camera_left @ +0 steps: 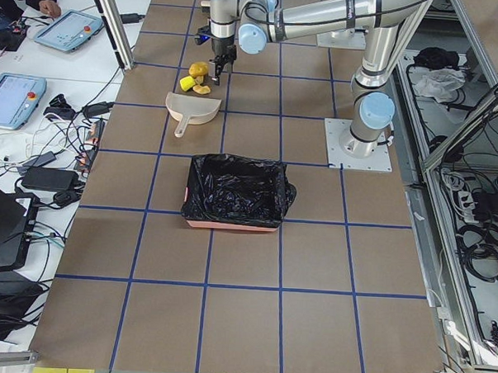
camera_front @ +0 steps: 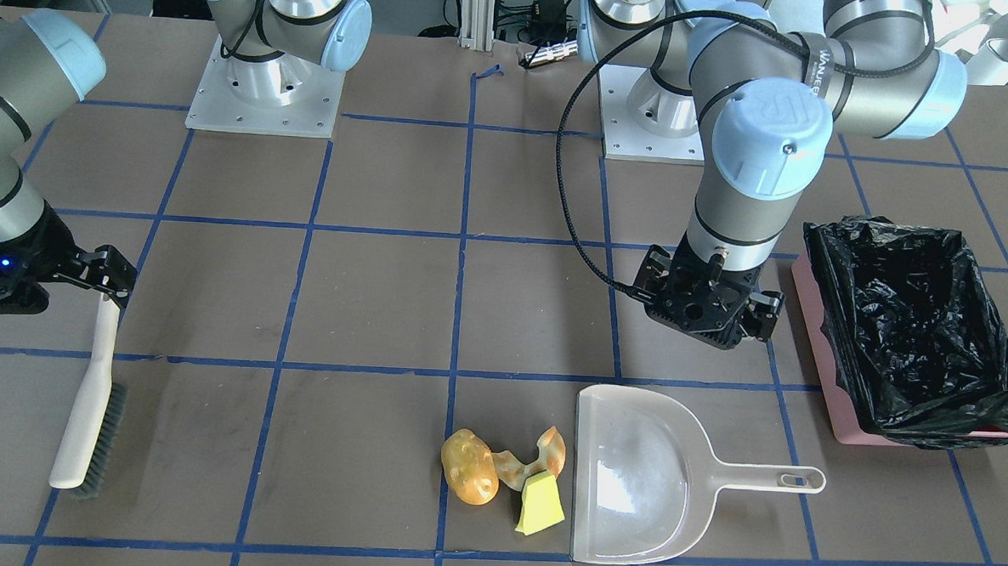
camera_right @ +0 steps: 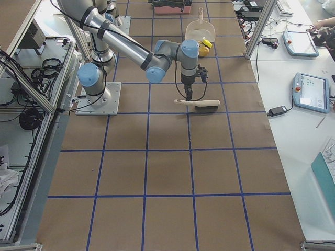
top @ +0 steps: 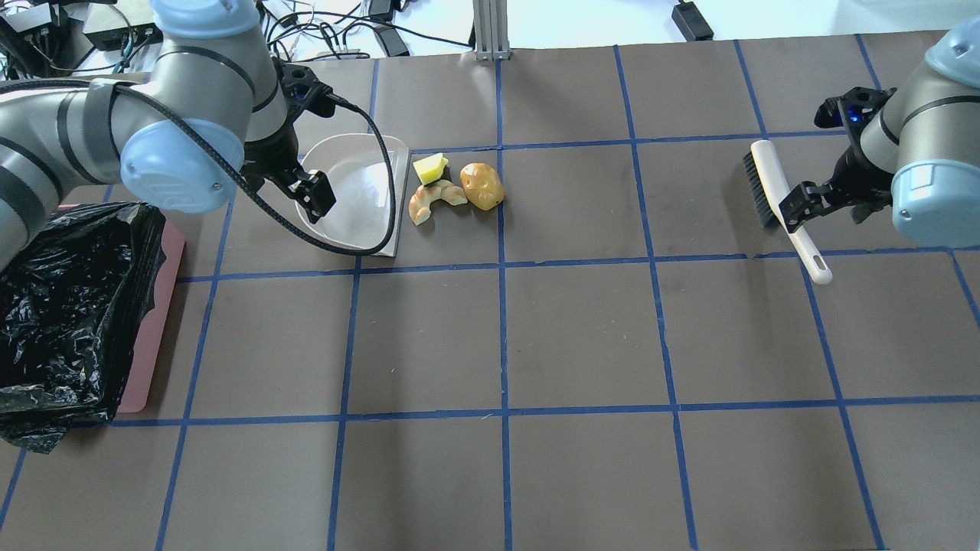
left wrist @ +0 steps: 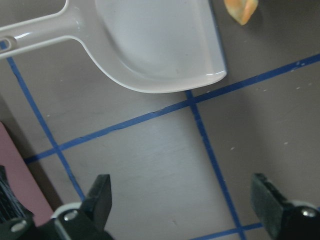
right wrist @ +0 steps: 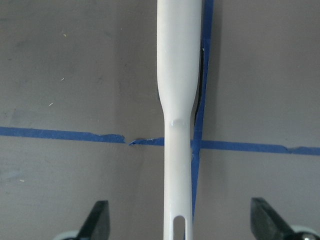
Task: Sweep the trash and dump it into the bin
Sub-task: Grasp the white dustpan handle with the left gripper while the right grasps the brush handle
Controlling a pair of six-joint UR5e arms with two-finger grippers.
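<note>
The trash lies in a small heap: a yellow-brown potato-like lump (camera_front: 469,467), a curled tan pastry piece (camera_front: 530,464) and a yellow-green wedge (camera_front: 541,506). It sits right at the mouth of the beige dustpan (camera_front: 640,476), which lies flat. The pink bin (camera_front: 814,348) with its black bag stands beside the dustpan's handle side. My left gripper (camera_front: 707,305) is open and empty, above the table between dustpan and bin; its wrist view shows the dustpan (left wrist: 160,45) ahead. My right gripper (right wrist: 181,220) is open and hovers above the handle of the white brush (right wrist: 179,100), which lies on the table (top: 781,199).
Blue tape lines grid the brown table. Both arm bases are bolted on the robot's side. The bin's pink edge (left wrist: 15,185) shows at the left of the left wrist view. Cables and equipment lie beyond the table's far edge.
</note>
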